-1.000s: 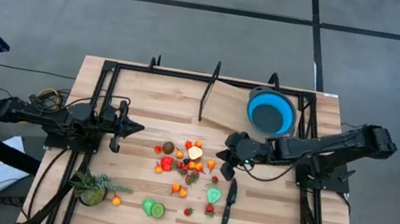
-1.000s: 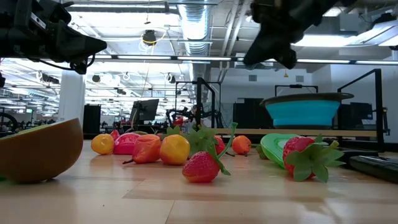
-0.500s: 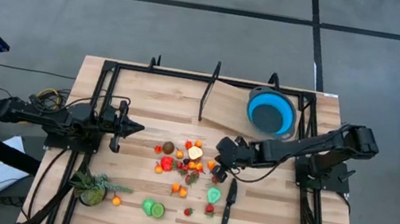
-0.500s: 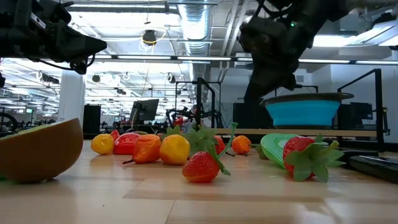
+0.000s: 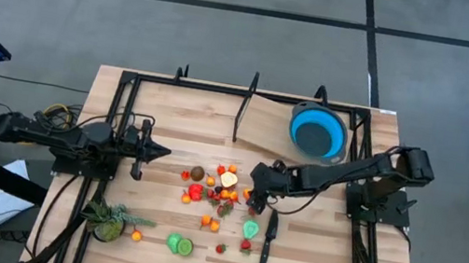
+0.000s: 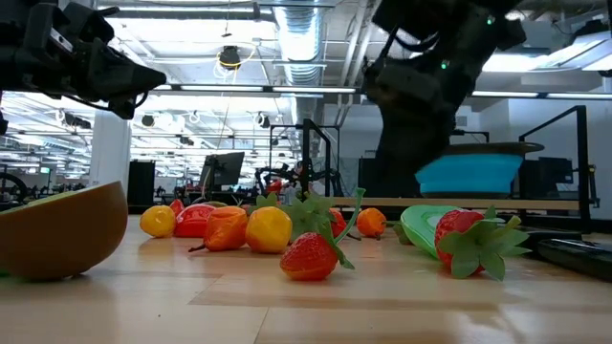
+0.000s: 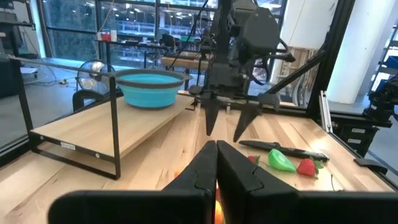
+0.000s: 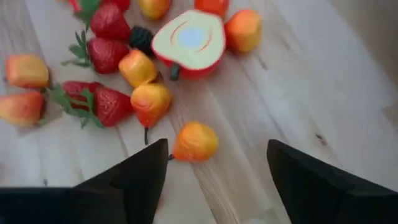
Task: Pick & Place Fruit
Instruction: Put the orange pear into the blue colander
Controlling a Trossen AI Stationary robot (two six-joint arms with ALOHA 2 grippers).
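Fruit [image 5: 248,193] sits half hidden under right gripper [image 5: 254,183].

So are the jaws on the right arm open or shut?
Open. In the right wrist view the right gripper has its two jaws spread wide apart, with a small orange fruit on the table between them, not yet gripped.

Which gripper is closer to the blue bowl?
Right. The right gripper hangs open over the fruit, a short way from the blue bowl; the left gripper waits shut across the table.
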